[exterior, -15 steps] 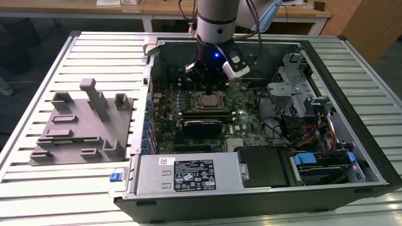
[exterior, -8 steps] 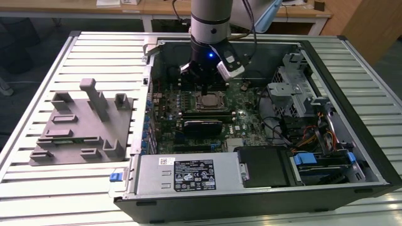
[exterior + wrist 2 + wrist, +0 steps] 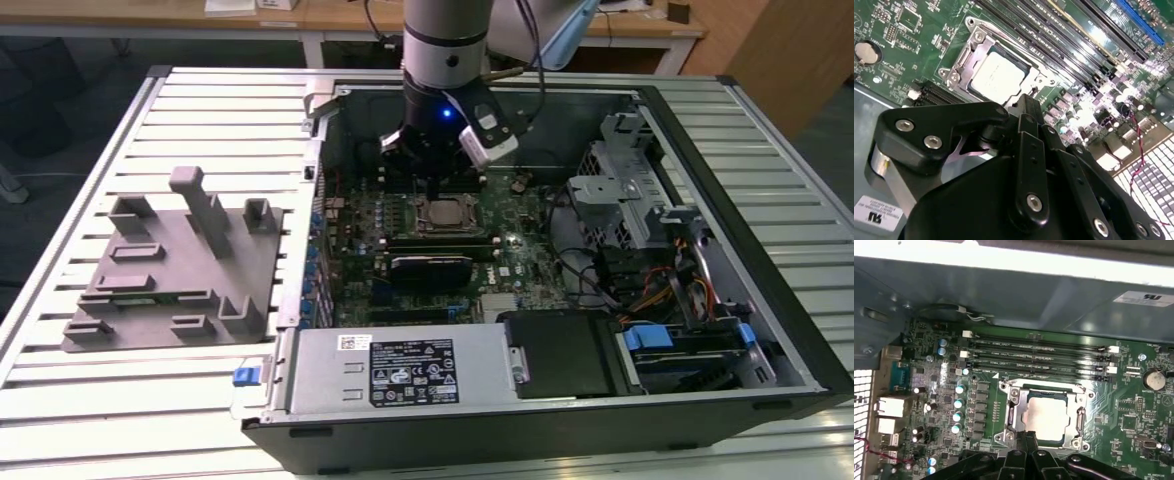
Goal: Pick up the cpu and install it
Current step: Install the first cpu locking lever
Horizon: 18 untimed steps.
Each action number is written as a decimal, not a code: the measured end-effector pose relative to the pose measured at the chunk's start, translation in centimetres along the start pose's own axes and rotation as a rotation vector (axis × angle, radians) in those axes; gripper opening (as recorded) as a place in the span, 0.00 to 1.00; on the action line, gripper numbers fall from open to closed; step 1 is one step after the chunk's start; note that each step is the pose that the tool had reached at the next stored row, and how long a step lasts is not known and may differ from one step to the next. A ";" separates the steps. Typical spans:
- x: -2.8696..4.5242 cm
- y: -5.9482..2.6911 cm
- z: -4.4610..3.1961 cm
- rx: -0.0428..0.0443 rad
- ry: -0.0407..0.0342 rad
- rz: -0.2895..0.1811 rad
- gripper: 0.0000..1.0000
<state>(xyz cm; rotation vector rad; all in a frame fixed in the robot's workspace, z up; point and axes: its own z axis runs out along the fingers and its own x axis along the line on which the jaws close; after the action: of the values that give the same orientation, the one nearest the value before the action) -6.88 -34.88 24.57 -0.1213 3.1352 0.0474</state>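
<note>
Black gripper linkage crowds the foreground in both wrist views; the gripper (image 3: 1024, 107) ends in a narrow dark tip. No gap shows between the fingers at that tip, so they read as pressed together, gripping nothing.

Cpu (image 3: 998, 76) lies just beyond the tip, pale silver top up, flat inside the socket frame (image 3: 965, 62). First wrist view agrees: cpu (image 3: 1046, 416) squarely within the metal-rimmed frame (image 3: 1013, 415), the fingers coming in directly over its near edge. Apart or touching — cannot tell; the tip covers that edge.

Exterior view: arm (image 3: 445, 40) stands upright over the open computer case (image 3: 694, 180), gripper (image 3: 430, 175) pointing straight down, cpu (image 3: 446, 214) immediately below and slightly toward the camera side of it. Key relation: chip sits under and a little forward of the fingertips, nearly on the gripper's axis, not off to a side.

Chip is square, so no long axis to match; its edges run parallel with the frame sides and with the memory slots (image 3: 1039, 357) on the far side of the socket from the hand.

Grey fixture (image 3: 174, 265) rests on the slatted table (image 3: 80, 170), well apart from the gripper, outside the case.

Judgement: chip already seated in the socket; retention frame not visibly closed over it.
</note>
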 end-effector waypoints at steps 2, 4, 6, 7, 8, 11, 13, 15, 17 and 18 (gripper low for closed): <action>0.00 0.01 -0.15 -0.0012 -0.0001 0.000 0.11; 0.03 0.01 -0.15 -0.0014 -0.0001 0.000 0.11; 0.13 0.01 -0.15 -0.0013 0.0000 0.000 0.11; 0.22 0.02 -0.15 -0.0013 -0.0001 0.000 0.11; 0.31 0.03 -0.15 -0.0013 0.0000 0.000 0.11; 0.55 0.05 -0.15 -0.0013 0.0000 0.000 0.11; 0.62 0.06 -0.16 -0.0012 0.0000 0.000 0.11; 0.66 0.06 -0.15 -0.0012 0.0000 0.000 0.11; 0.71 0.06 -0.16 -0.0012 0.0000 0.000 0.11; 0.74 0.06 -0.16 -0.0012 0.0001 0.000 0.11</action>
<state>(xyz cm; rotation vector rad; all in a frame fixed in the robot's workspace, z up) -7.62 -34.88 24.73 -0.1210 3.1353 0.0492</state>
